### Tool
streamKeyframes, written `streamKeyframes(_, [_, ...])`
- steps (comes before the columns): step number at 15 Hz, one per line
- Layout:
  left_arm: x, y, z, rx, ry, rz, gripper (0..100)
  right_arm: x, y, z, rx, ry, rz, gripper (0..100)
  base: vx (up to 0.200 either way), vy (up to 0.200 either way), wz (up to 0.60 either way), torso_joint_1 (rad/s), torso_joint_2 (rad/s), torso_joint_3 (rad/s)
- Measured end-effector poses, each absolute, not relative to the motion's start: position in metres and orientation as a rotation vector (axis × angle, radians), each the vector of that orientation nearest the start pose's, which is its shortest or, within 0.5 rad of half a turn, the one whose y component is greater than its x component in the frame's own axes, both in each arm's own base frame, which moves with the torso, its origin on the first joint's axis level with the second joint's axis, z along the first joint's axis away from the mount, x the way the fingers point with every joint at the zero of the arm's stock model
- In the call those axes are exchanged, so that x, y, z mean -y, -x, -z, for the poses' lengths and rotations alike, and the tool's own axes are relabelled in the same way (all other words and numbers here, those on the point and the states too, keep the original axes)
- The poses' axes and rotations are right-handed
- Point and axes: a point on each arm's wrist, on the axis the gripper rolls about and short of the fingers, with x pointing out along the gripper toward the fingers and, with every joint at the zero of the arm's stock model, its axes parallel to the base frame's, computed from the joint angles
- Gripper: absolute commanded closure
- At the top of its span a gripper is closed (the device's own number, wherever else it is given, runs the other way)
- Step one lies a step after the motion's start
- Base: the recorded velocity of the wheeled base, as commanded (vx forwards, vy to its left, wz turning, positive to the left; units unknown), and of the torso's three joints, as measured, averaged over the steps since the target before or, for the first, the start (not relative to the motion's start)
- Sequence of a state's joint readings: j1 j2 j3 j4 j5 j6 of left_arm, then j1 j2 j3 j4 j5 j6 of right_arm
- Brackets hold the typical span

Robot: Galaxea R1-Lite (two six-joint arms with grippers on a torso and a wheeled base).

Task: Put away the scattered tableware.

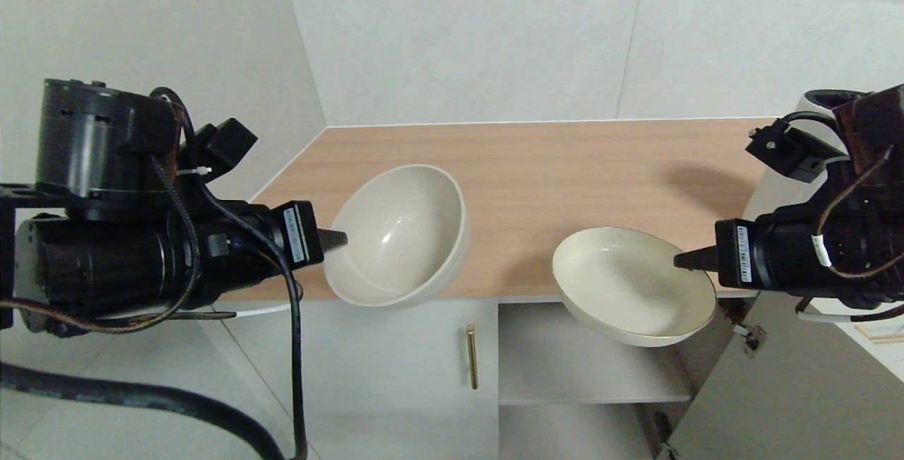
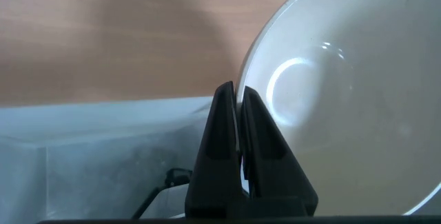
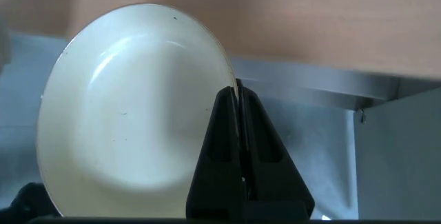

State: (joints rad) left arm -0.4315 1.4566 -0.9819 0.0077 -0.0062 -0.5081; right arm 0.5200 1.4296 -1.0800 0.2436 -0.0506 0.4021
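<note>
1. The left pincer (image 1: 337, 239) is clenched on the rim of a deep bowl (image 1: 402, 234), with one finger inside the rim and one outside it.
2. The deep bowl is off-white and hangs tilted in the air, its hollow turned up towards the head camera. In the head view it lies across the front edge of the desk (image 1: 565, 163), towards the desk's left end.
3. The right pincer (image 1: 681, 258) is closed tight on the rim of a shallow dish (image 1: 628, 290), and its two fingers pinch the thin edge between them.
4. The shallow dish is cream-white with a fine darker line round its rim. It is also held tilted off the desk, with its inner face upward. In the head view it overlaps the desk's front edge and the open cabinet compartment below.
5. The two pieces are well apart, the bowl on the left and the dish on the right.
6. The desk top is light wood grain and meets pale walls at the back and on the left.
7. Under the desk a white cabinet door carries a slim gold handle (image 1: 472, 357). Beside it an open compartment shows a pale shelf (image 1: 586, 396), and its door (image 1: 777, 389) stands swung out to the right.
</note>
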Motion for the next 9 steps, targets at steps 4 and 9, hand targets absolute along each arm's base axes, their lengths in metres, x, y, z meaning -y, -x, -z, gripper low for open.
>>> streamKeyframes(4, [0.103, -0.220, -0.235, -0.581, 0.386, 0.300, 100, -0.108, -0.189, -0.245, -0.673, -0.194, -0.389, 100, -0.100, 0.000, 0.00, 0.002, 0.00, 0.002])
streamKeyframes(9, [0.105, -0.219, -0.232, -0.593, 0.379, 0.305, 100, -0.106, -0.185, -0.242, -0.672, -0.162, -0.395, 100, -0.080, 0.000, 0.00, 0.005, 0.00, 0.001])
